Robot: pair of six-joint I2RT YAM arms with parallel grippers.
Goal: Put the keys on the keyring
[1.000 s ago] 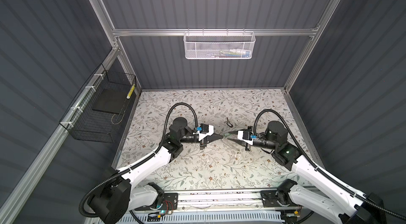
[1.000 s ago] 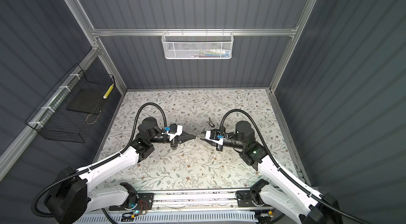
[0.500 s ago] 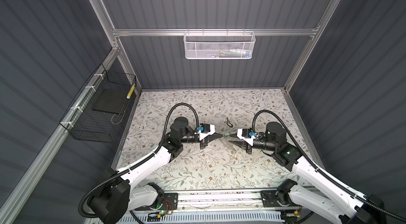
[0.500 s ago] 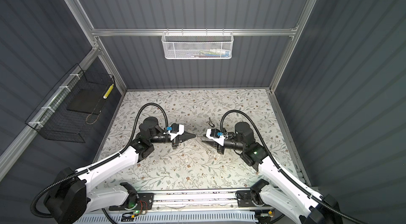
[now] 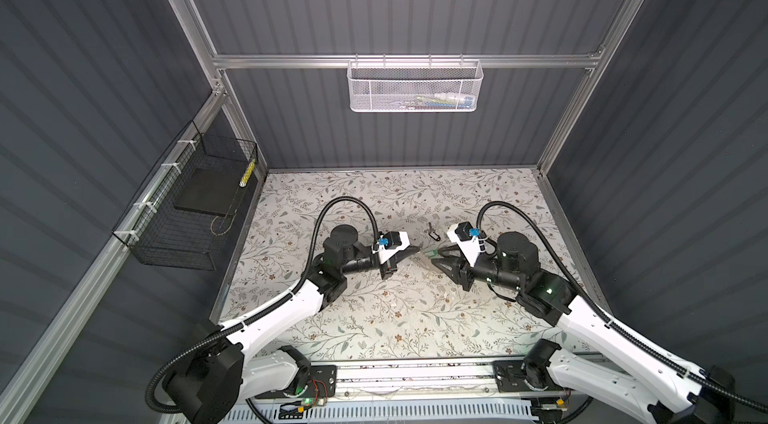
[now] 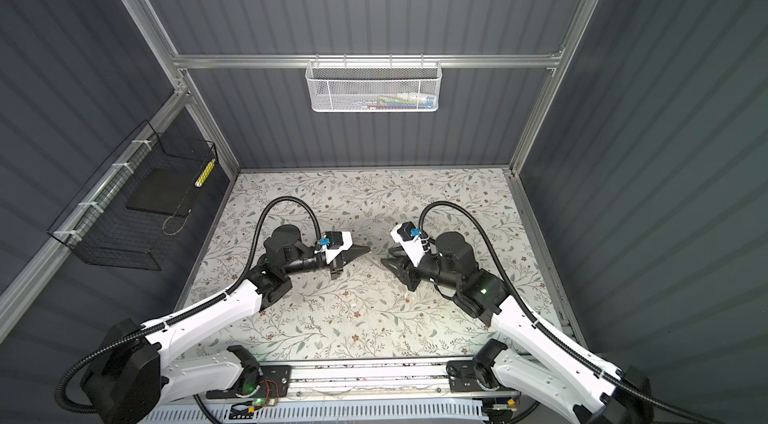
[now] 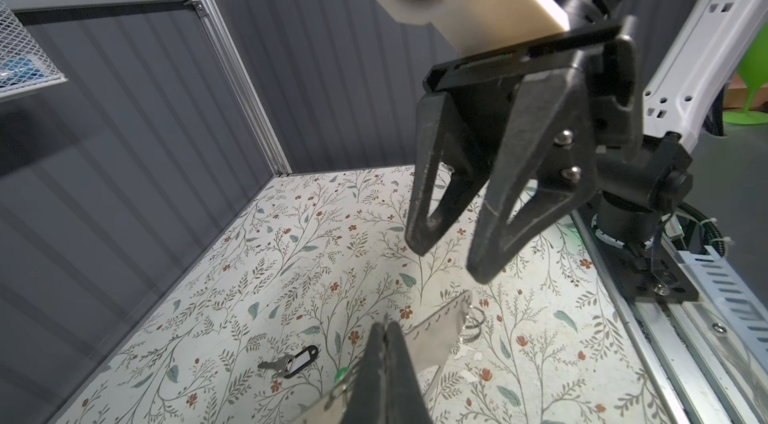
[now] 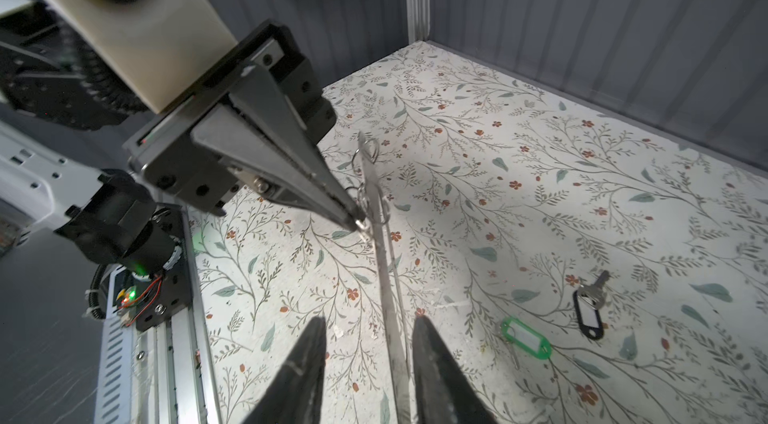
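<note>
The mat [image 5: 395, 309] is off-white, printed with grey-green twigs and leaves and small red-brown flowers. The walls [image 5: 395, 6] are dark grey with vertical ribs. The mesh basket [image 5: 413, 87] is white, the wire basket [image 5: 183, 209] black. The arms [image 5: 274, 313] are white with black joints. The left gripper [image 8: 359, 224] and the right gripper [image 7: 451, 257] are black. The keyring [image 8: 526, 343] is green with a white window. The tag [image 8: 588, 318] is black, also with a white window; its key [image 8: 595, 286] is silver. The strip [image 7: 432, 338] is clear.
</note>
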